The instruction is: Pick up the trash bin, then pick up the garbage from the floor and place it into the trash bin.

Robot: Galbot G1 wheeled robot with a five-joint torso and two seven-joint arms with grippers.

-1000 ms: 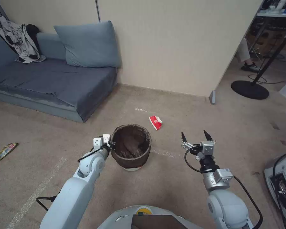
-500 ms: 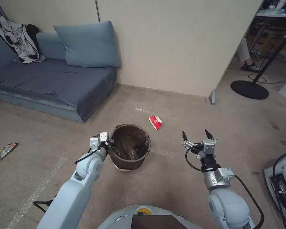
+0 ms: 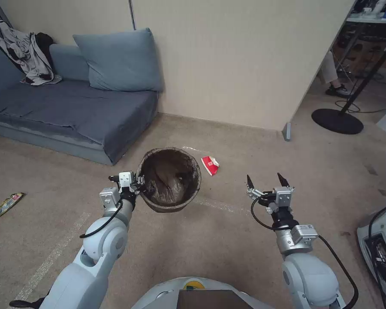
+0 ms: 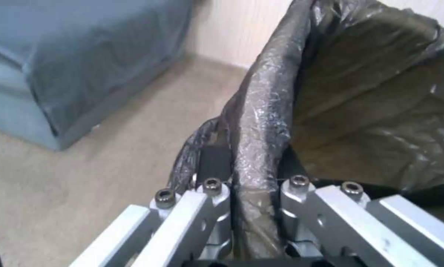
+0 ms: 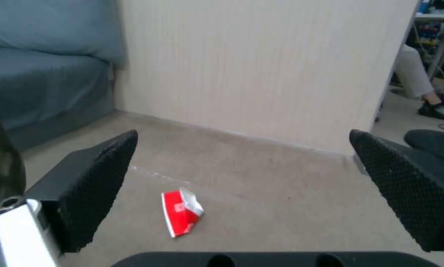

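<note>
The left gripper (image 3: pixel 138 185) is closed tight on the rim of the trash bin (image 3: pixel 169 180), pinching the dark bag that is folded over the edge. In the left wrist view the crinkly bag rim (image 4: pixel 261 122) runs straight between the two metal fingers (image 4: pixel 209 207). The bin is tipped, so its open mouth leans toward the robot and you can see the brown bag inside. It looks lifted off the floor (image 3: pixel 227 240), with no white base showing under it.

The right gripper (image 3: pixel 266 182) hangs above the carpet on the robot's right side, well apart from the bin. Its two black fingers (image 5: pixel 101 185) are spread wide and hold nothing.

A small red packet (image 3: pixel 210 165) lies on the floor just past the bin, a little to its right, between the bin and the wall (image 3: pixel 244 64). In the right wrist view the red packet (image 5: pixel 181 211) sits between the open fingers, farther off on the carpet. Another wrapper (image 3: pixel 3 207), yellow and green, lies flat on the floor far over on the robot's left.

A blue sofa (image 3: pixel 68 111) with a big cushion (image 3: pixel 118 60) stands against the wall behind the bin
</note>
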